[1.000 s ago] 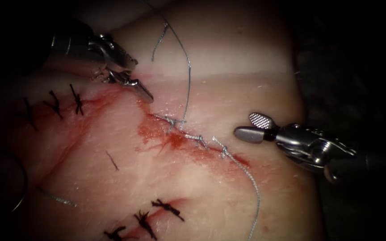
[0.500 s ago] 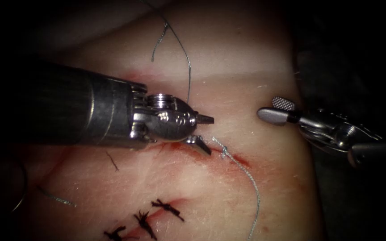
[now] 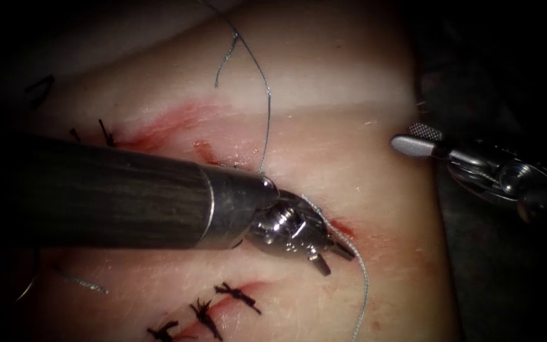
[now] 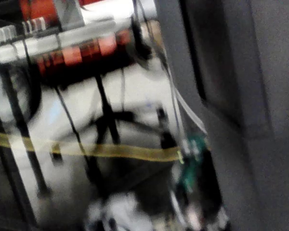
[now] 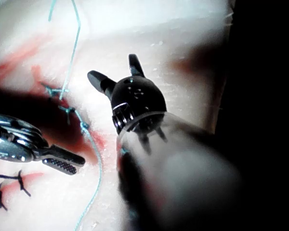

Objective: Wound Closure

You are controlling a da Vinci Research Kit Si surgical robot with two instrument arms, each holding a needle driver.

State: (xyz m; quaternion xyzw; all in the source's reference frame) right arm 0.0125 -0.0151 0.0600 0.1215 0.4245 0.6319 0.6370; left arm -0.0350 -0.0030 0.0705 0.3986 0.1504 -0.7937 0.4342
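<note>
Cut stitched along most of its run, both my pincers empty.

The cut runs across the tissue with pale thread knotted along it; one strand climbs up the tissue, another tail trails down on the cut's right end. I see a curved needle at the far left. My left pincer hovers over the cut's right end, jaws slightly parted, gripping nothing, thread just beside it. My right pincer hangs well apart to the right, jaws open, empty. I judge the closing mostly done, with loose thread tails left. Dark sutures mark other closed cuts nearby.
</note>
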